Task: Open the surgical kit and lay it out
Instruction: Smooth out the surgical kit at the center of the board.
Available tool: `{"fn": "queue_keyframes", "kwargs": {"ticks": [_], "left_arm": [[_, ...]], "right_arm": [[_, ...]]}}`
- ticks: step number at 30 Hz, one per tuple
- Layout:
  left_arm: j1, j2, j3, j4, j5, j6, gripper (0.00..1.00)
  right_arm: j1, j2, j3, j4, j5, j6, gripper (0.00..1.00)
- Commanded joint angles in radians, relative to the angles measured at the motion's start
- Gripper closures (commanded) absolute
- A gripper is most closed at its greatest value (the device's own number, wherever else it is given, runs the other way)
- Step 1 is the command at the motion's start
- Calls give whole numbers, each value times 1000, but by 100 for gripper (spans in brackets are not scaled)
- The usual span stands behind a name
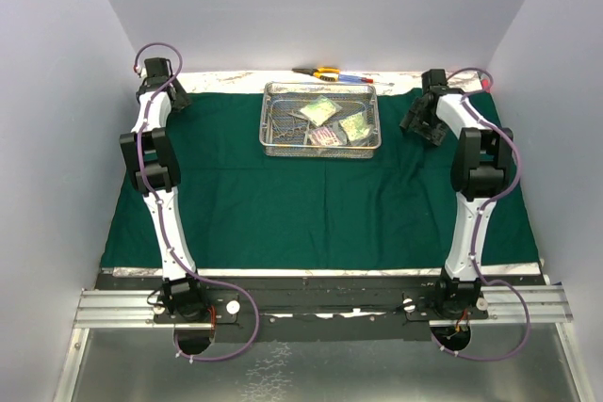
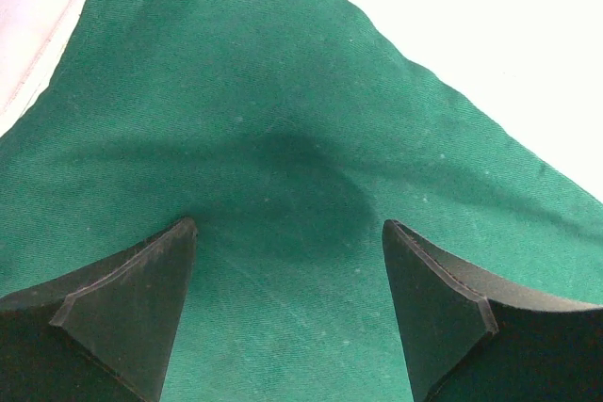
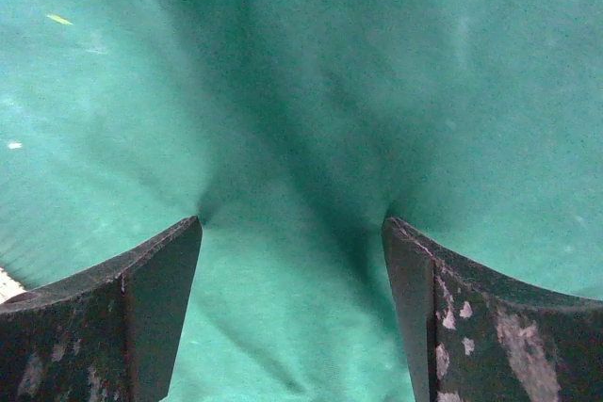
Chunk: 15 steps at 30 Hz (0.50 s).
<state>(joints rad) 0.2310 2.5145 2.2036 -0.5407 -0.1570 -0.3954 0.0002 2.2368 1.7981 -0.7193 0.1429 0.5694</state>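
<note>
I read the cloth wrap as matt dark green woven fabric with a fine twill. The wire-mesh tray at upper centre is shiny steel, and its packets are glossy clear plastic. On the right gripper the fingers are matt black with scuffed pale flecks. On the left gripper they are clean matt black.

Tray on cloth, far centre; packets in tray; pliers and screwdriver just behind tray, beyond cloth's far edge.
</note>
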Motion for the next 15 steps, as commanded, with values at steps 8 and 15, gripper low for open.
{"fn": "queue_keyframes", "kwargs": {"ticks": [8,15], "left_arm": [[28,82,-1,-93,11,21,18],[29,84,1,-93,30,26,18]], "right_arm": [[-63,-211,-143,-63,132,-15,14],[-140,-319,-395,8,111,47,31]]}}
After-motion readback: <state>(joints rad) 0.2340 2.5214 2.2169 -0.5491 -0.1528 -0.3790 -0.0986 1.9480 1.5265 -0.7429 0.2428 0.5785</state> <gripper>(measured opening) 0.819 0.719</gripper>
